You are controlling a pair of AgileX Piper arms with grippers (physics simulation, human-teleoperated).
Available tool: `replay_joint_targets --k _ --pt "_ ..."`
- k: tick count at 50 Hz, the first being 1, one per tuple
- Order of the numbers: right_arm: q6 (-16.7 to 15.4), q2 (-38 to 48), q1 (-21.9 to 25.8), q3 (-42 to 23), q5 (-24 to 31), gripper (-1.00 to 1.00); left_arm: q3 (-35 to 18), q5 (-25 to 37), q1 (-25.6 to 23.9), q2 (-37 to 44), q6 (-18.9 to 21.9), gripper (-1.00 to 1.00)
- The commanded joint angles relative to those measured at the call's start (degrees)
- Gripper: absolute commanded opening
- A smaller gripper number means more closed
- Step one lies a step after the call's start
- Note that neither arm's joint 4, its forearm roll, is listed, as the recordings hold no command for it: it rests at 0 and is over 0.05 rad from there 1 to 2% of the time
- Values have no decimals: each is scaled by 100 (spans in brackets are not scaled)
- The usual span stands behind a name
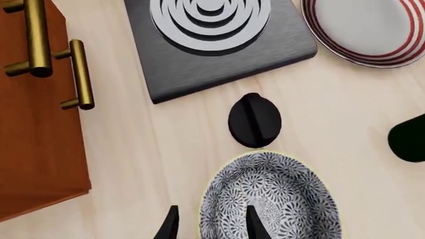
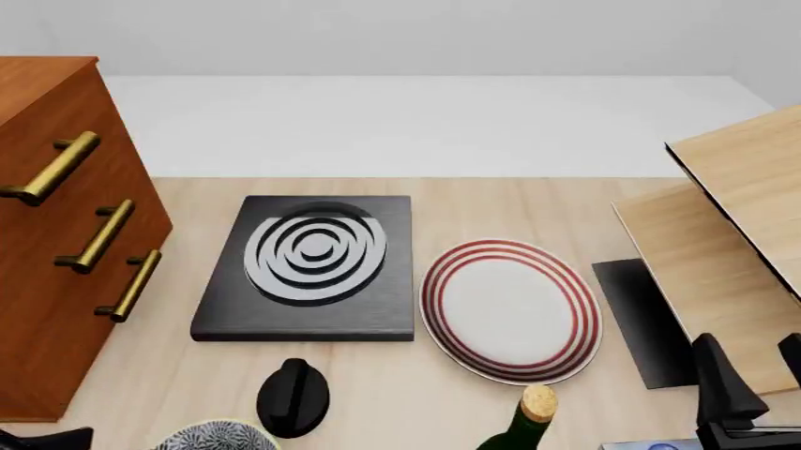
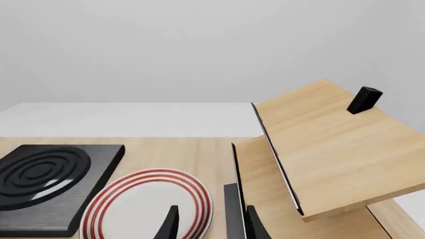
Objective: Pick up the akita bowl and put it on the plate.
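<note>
Nearest the arms, the akita bowl [image 1: 271, 199] sits on the counter [image 1: 166, 164] at the front edge, only its far rim showing in the front view. The left pincer [image 1: 211, 221] hangs over it with its fingers parted, one tip over the bowl's patterned inside and the other outside its wall, so the rim lies between them; nothing is gripped yet.

The step in hand looks like the grasp itself. To do it well, lower straight down until the wall is well between the fingers, then close on the rim rather than the curved belly (a shallow pinch may let a deep bowl tip).

Just beyond the bowl stands a black knob [image 1: 254, 121], close to the rim, so lift clear before moving across.

Farther on, the plate [image 2: 509, 310] lies to the right, beside the black slab [image 2: 308, 269]; carry the bowl level and set it down centred.

The right pincer [image 3: 211, 221] is parted too, empty, off toward the wooden shelf [image 3: 332, 144].
</note>
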Motion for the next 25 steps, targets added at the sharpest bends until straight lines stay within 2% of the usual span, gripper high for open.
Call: replay_joint_targets --k 1,25 --pt "0 0 0 0 0 100 294 -84 28 -54 31 100" --pt "0 1 1 0 0 100 582 -183 176 -72 155 100"
